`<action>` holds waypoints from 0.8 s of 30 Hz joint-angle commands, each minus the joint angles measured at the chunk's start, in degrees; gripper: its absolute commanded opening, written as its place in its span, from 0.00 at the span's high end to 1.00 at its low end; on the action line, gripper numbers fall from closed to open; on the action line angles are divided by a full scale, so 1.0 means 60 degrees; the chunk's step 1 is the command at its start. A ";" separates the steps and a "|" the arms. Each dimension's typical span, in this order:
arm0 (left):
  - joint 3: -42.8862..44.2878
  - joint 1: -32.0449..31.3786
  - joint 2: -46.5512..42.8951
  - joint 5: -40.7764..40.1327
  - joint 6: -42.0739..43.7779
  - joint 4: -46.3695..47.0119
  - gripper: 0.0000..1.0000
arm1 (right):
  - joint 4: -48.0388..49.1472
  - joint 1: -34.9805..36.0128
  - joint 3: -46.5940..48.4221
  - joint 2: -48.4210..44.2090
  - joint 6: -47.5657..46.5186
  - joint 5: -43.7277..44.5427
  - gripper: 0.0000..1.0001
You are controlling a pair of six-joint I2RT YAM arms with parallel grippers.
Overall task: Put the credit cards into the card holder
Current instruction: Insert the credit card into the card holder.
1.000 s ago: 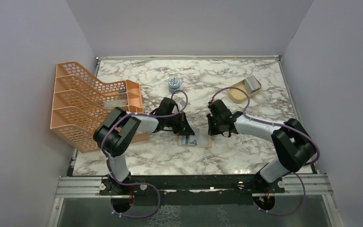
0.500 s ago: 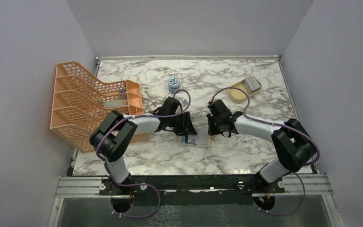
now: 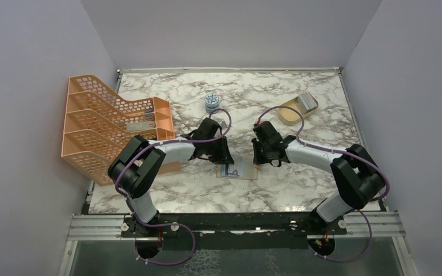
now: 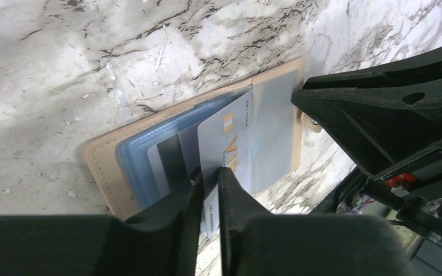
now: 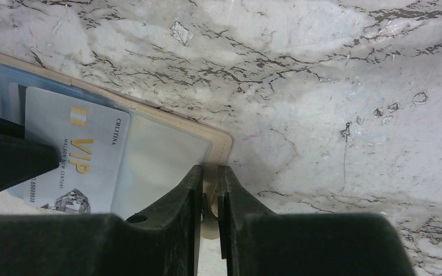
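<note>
Card holder [image 4: 106, 167] lies open toward the table's [image 3: 299, 190] near edge, right gripper [image 5: 209, 179] clamped on its snap tab [image 5: 209, 213], left gripper [image 4: 209, 179] pinched on the credit card [image 4: 230, 144]; we judge it wants a flat, straight slide under the lip of the pocket [image 4: 132, 164].

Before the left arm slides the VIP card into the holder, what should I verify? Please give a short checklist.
1. The card holder lies open and flat: ok.
2. The right gripper is closed on the snap tab: ok.
3. The VIP card has its edge between the fingers of the left gripper: ok.
4. The left grip is firm: cannot tell.
5. The card's far edge is already inside a pocket: cannot tell.
</note>
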 commanded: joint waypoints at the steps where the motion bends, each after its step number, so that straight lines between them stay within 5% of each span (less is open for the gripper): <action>1: 0.0160 -0.0152 -0.0046 -0.0603 0.0264 -0.0443 0.87 | -0.0036 0.0028 -0.0102 -0.0156 0.0041 0.0007 0.85; 16: 0.0018 -0.0338 0.0143 0.0043 0.0139 0.0026 1.00 | 0.0049 0.0035 -0.0190 -0.0145 0.0072 -0.0056 0.85; 24: -0.0604 -0.0338 0.0401 0.1252 -0.0759 0.1964 1.00 | -0.0096 0.0035 -0.0091 -0.0124 0.0099 0.0064 0.83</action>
